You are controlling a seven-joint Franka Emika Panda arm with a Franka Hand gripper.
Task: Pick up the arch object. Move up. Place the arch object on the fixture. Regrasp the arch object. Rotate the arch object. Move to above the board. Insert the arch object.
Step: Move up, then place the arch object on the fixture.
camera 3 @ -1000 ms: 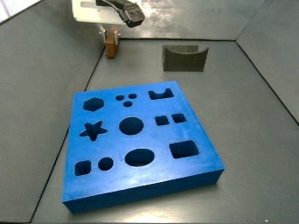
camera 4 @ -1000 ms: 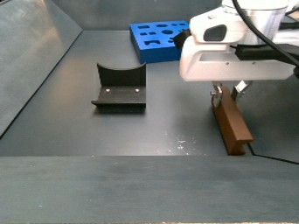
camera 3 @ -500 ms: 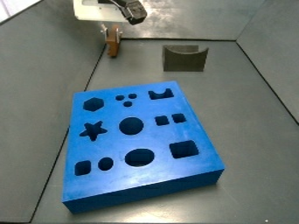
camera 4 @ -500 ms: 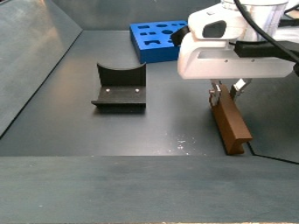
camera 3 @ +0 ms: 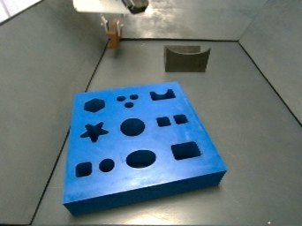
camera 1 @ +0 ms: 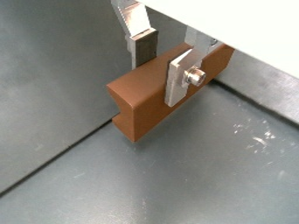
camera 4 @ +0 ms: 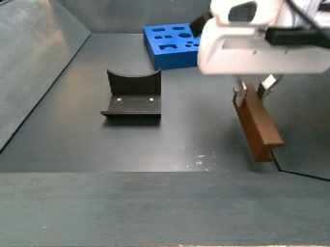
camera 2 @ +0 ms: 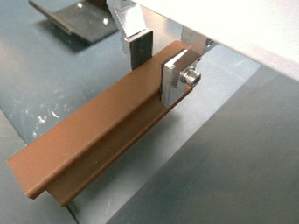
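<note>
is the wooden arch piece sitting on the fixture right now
No. In a side view the arch object is clamped in the hand, apart from the fixture.

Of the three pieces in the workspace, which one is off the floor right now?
The arch object, the orange-brown bar clamped in the gripper, hangs above the floor. The fixture and the blue board both rest flat on it.

your gripper (camera 2: 156,54) near the floor's edge has brushed silver metal fingers (camera 1: 181,77) clamped on the matt, smooth wood-brown arch object (camera 2: 100,131); the board (camera 3: 144,143) looks matt blue, the fixture (camera 4: 131,96) dull dark.
</note>
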